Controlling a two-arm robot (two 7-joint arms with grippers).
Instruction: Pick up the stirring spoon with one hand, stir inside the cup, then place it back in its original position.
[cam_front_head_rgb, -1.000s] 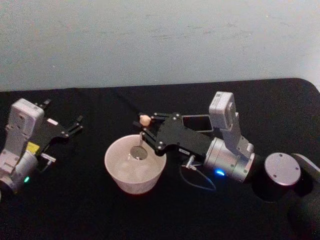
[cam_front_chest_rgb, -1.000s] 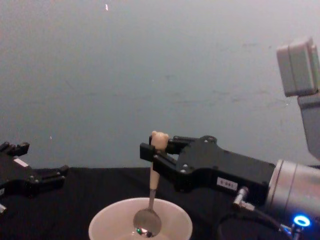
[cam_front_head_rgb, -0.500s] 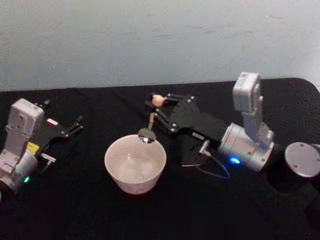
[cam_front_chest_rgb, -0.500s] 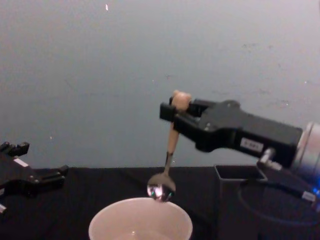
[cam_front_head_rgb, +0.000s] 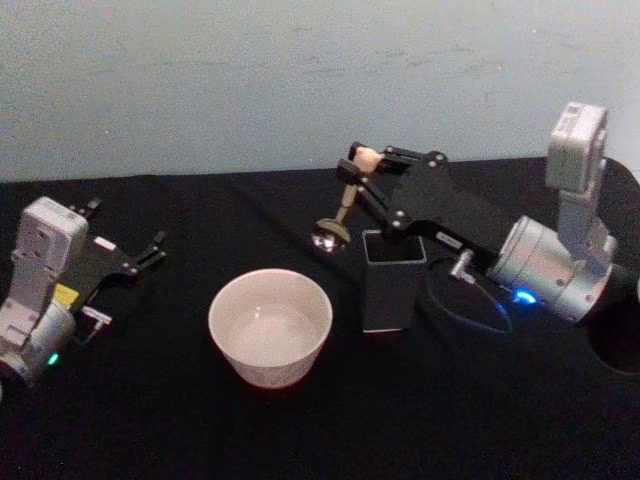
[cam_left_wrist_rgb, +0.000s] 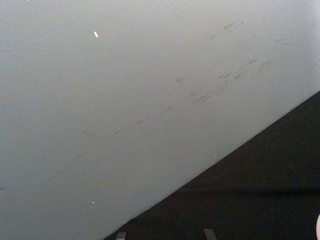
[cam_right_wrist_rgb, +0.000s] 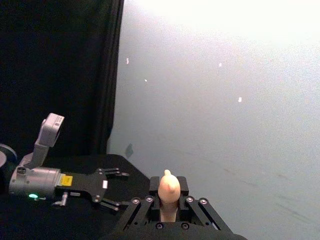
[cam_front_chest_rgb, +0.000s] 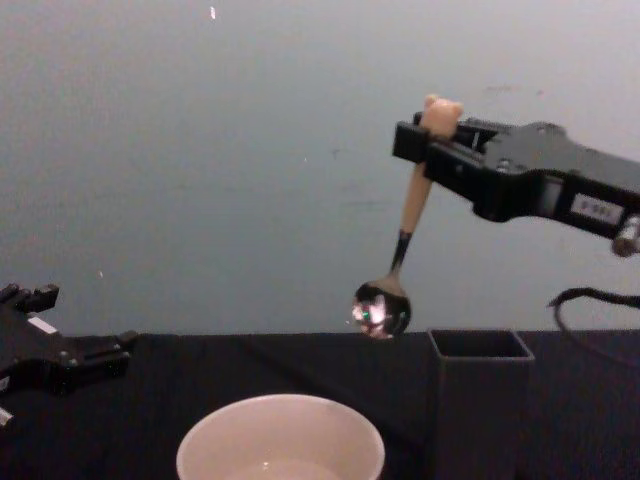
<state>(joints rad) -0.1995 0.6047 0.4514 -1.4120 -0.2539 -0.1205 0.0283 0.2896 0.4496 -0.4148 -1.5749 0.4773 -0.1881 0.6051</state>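
The stirring spoon (cam_front_chest_rgb: 408, 215) has a shiny metal bowl like a mirror and a smooth, dull cream handle, the cup (cam_front_head_rgb: 268, 365) looks smooth and a bit glossy, the holder (cam_front_head_rgb: 390, 295) is dull dark grey, and the table (cam_front_head_rgb: 150, 420) is covered in dull black cloth

Holder (cam_front_head_rgb: 388, 296) stands just right of cup (cam_front_head_rgb: 268, 355)

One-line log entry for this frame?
right gripper: shut on spoon, raised | spoon: in air, bowl down, between cup and holder | left gripper: open, parked left
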